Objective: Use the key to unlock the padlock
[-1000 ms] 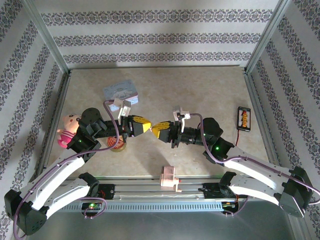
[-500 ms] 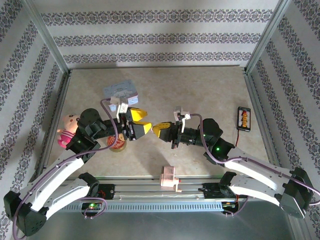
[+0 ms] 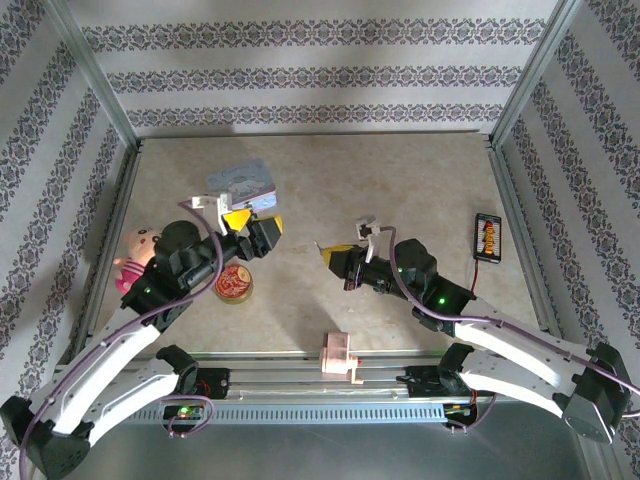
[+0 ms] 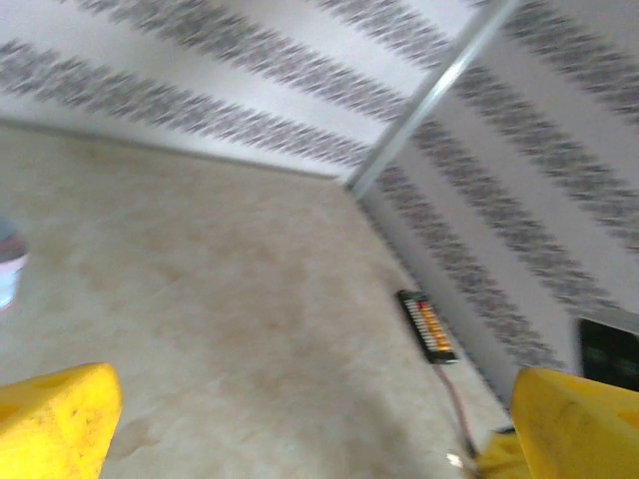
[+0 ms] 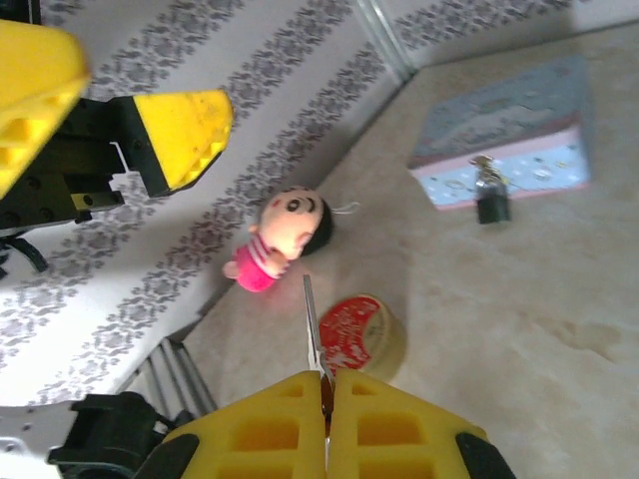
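Observation:
My right gripper (image 3: pixel 331 256) (image 5: pixel 327 384) is shut on the key (image 5: pixel 313 329), a thin metal sliver sticking out from between its yellow pads. The padlock (image 5: pixel 491 204), small and dark with a silver shackle, hangs from the clasp on the front of the pale blue tin (image 5: pixel 504 135). My left gripper (image 3: pixel 253 224) (image 4: pixel 310 429) stands wide open with nothing between its fingers. It hovers beside the blue tin (image 3: pixel 242 182), well apart from the right gripper. One of its yellow fingertips (image 5: pixel 180 125) shows at the upper left of the right wrist view.
A pink doll (image 3: pixel 135 255) (image 5: pixel 285 235) lies by the left wall. A round red-topped tin (image 3: pixel 233 285) (image 5: pixel 359 334) sits under the left arm. A pink block (image 3: pixel 338 355) rests on the front rail. A black strip device (image 3: pixel 487 238) (image 4: pixel 427 324) lies at the right wall.
The left gripper has opened wide and drawn back left, away from the right gripper. The right gripper stays shut on the key and has shifted slightly.

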Available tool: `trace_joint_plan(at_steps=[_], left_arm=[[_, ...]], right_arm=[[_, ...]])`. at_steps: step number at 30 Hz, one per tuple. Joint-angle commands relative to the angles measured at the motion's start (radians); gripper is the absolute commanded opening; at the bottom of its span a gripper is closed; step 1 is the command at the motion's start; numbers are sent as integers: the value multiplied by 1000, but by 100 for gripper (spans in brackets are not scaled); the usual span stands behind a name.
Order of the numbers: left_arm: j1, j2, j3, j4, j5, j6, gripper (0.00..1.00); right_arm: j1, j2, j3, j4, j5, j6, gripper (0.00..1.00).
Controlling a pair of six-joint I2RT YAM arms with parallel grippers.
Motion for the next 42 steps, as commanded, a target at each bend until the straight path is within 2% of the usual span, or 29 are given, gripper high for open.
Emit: trace_joint_plan(at_steps=[1,6,11,16,18,24,29,34,42], left_arm=[[-8,92,29,-129,-175,-56,99],[-8,252,55,-113,-283,-40,99],[-9,403,86,-115,-419,-84,99],[-9,526,59,23,-517,-31,99],[-5,594,103,-27,-579,-42,99],[1,790,233,-59,-642,27,99],[16,962,382,-182,-723,4,100],[49,1075,472,-237,-698,-32,97],[143,1097,423,-186,-613,-109,86]], right_arm=[[-18,-17,-16,-75,98,40,0],[-44,-7,-23,-118,116,80,0],[-52,-8,-33,-125,116,93,0],[-64,-11,-32,-131,116,101,0],[-69,-9,-31,-134,113,102,0],[-83,-10,-33,-143,107,110,0],[-91,-14,-39,-144,103,120,0],[-102,-19,-43,-151,90,123,0],[-110,-23,-56,-151,99,128,0]])
